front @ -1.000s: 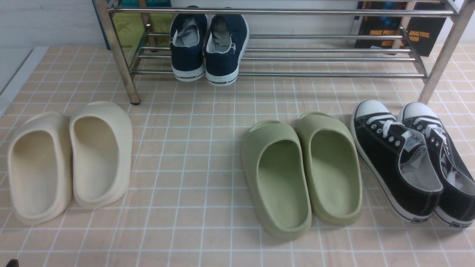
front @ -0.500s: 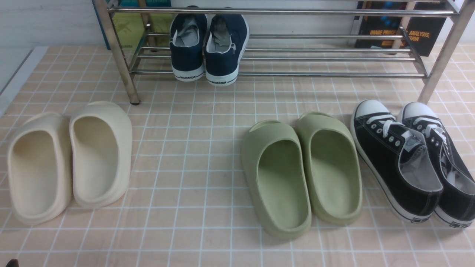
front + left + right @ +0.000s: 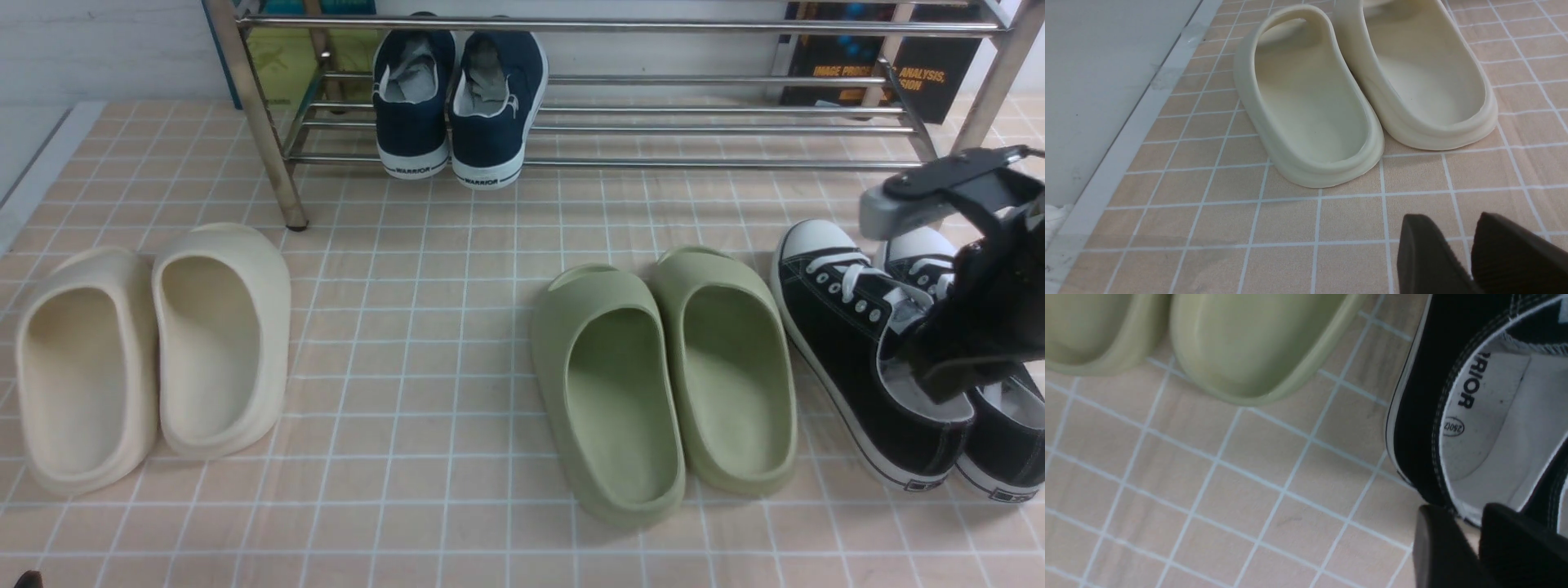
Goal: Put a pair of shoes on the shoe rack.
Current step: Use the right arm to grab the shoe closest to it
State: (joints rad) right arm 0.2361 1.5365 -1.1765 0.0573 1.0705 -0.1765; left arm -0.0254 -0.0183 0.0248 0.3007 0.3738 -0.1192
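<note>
Two black canvas sneakers with white toe caps stand side by side on the tiled floor at the right: the left one (image 3: 849, 343) and the right one (image 3: 1008, 445), partly hidden by my right arm. My right gripper (image 3: 939, 380) hangs over their heel openings. In the right wrist view it (image 3: 1461, 516) is narrowly open and empty, just short of the heel of a black sneaker (image 3: 1412, 416). The silver shoe rack (image 3: 653, 163) stands at the back. My left gripper (image 3: 1451, 222) is narrowly open and empty, low over the floor near the cream slides (image 3: 1310, 102).
Navy sneakers (image 3: 457, 106) sit on the rack's lower shelf, left of centre. Green slides (image 3: 661, 367) lie just left of the black sneakers, cream slides (image 3: 155, 351) at the far left. Books (image 3: 882, 73) lean behind the rack. A pale raised edge (image 3: 33, 171) borders the floor on the left.
My right arm has come into the front view from the right and now hangs over the black sneakers. The shoes and slides have not moved.
</note>
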